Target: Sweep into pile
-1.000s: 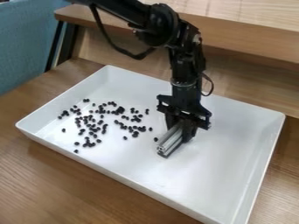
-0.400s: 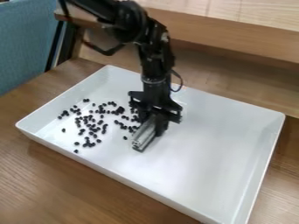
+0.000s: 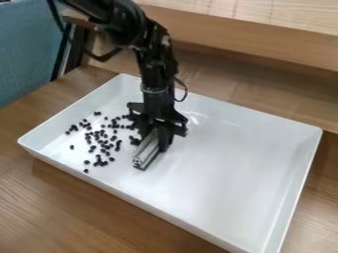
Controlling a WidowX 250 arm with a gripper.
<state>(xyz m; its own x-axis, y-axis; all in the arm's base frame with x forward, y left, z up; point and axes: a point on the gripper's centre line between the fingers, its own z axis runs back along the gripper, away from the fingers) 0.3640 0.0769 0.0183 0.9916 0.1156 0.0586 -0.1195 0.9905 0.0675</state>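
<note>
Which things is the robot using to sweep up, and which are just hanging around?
For the sweeping:
- black two-finger gripper
- silvery grooved metal bar, held in it
- small round black beads or beans, scattered
- white rectangular tray under them

Just around:
- brown wooden table
- light wooden ledge behind
- blue fabric surface, upper left

Tray [image 3: 231,197]: you've got it nice and bright, soft glare toward its 1 o'clock
Table [image 3: 39,212]: you get a shadow under the tray's 8 o'clock edge
Ledge [image 3: 264,42]: bright on top at your 1 o'clock, dimmer below
</note>
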